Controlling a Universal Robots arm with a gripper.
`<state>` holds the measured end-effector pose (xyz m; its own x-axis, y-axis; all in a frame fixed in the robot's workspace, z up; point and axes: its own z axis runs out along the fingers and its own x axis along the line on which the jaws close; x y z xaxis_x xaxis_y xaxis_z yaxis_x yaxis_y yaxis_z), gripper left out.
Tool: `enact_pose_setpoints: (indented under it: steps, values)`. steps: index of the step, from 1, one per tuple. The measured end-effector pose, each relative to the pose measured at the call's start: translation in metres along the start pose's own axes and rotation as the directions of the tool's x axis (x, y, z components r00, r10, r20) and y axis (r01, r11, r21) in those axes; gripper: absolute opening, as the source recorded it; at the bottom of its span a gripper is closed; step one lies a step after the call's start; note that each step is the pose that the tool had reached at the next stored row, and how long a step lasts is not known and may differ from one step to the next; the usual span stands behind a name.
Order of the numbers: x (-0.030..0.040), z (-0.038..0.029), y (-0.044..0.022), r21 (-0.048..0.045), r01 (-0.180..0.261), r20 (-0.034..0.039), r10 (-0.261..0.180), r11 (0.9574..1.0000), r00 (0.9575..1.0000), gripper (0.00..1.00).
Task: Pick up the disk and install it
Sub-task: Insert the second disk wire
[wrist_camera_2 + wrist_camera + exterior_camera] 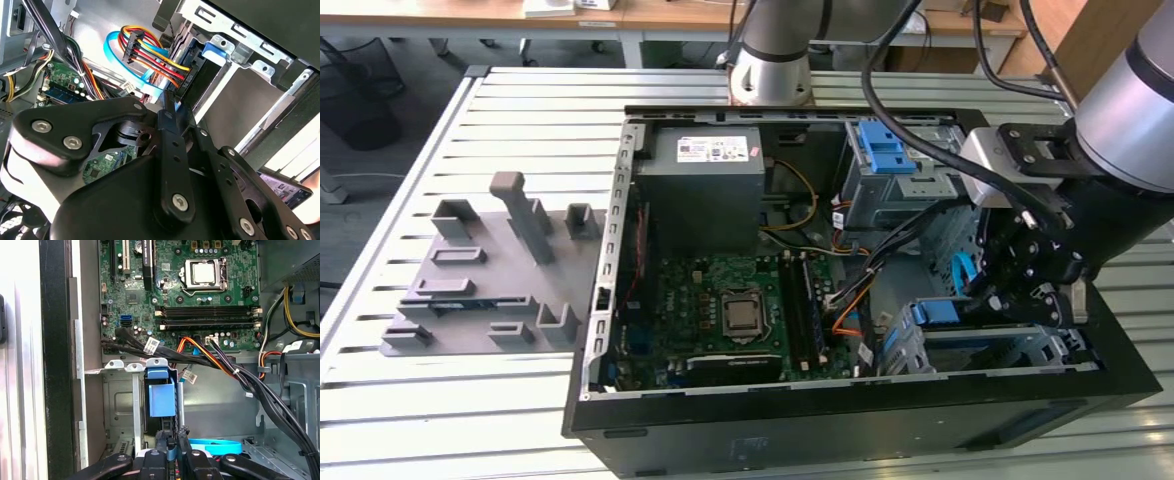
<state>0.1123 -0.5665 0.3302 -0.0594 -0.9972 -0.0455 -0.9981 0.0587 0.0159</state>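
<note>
The disk (161, 392) stands on edge in the drive bay at the front right corner of the open computer case (627, 300); its blue carrier bracket (947, 312) shows above the grey cage. My gripper (171, 445) reaches down into that corner, its two black fingers still slightly open at the disk's near edge, with a strip of blue carrier between them. In the second wrist view the disk (202, 75) lies deep in the bay, and the gripper (170, 107) sits just behind it, next to a black connector (182, 82) with coloured wires.
Black and orange cable bundles (210, 362) cross between the motherboard (734, 310) and the bay. A blue flat cable (215, 446) lies beside the fingers. The upper drive cage with a blue latch (887, 150) and the grey power supply (707, 165) stand at the back. A grey fixture (480, 280) sits on the exterior view's left.
</note>
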Motion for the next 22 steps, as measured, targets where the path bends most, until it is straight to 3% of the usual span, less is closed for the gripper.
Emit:
enact_pose_setpoints:
  steps: [15, 22]
  values:
    - [-0.0003, -0.0065, 0.0001, -0.0016, 0.0, 0.0004, 0.0, 1.0, 1.0, 0.23]
    - [-0.0008, -0.014, -0.0007, -0.0088, 0.0, 0.0, 0.0, 1.0, 1.0, 0.23]
